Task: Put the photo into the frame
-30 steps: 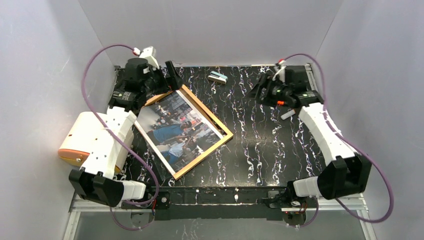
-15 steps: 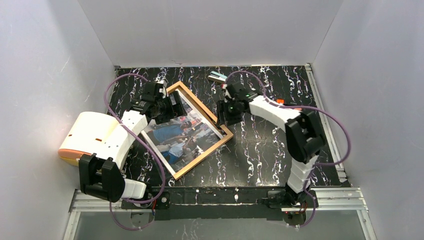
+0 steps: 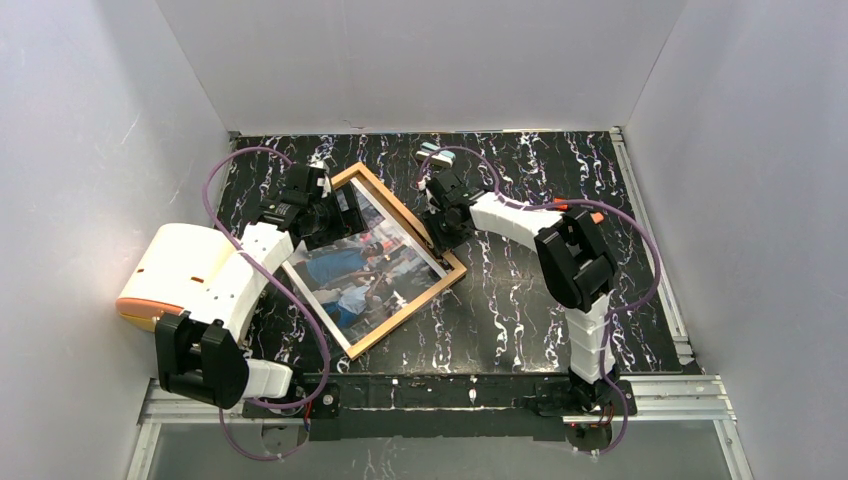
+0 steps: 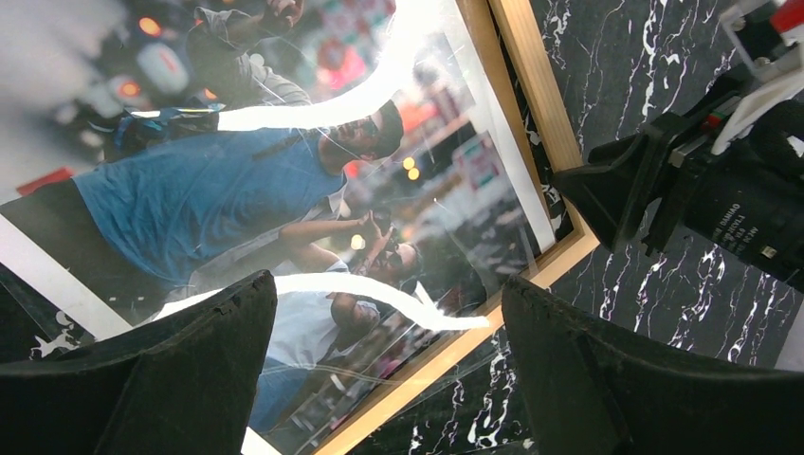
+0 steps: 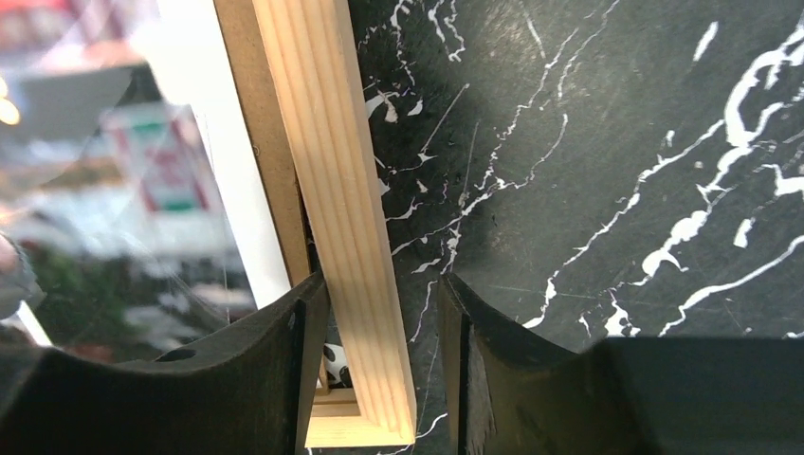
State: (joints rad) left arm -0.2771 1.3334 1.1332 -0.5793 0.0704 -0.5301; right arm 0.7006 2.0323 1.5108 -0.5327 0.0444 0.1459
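Straddling a rail of the frame (image 5: 332,190) near its corner with the right gripper (image 5: 379,282), jaws apart, unclamped; hovering over the photo (image 4: 218,180) with the left gripper (image 4: 389,284), jaws spread wide.

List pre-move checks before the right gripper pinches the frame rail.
1. right gripper straddles the frame rail, one finger inside, one outside: ok.
2. Rail clamped: not ok, a gap shows at the outer finger.
3. left gripper open, holding nothing: ok.
4. left gripper clear of the photo surface: ok.
5. photo seated flat in the frame: cannot tell, glare and arm hide its edges.
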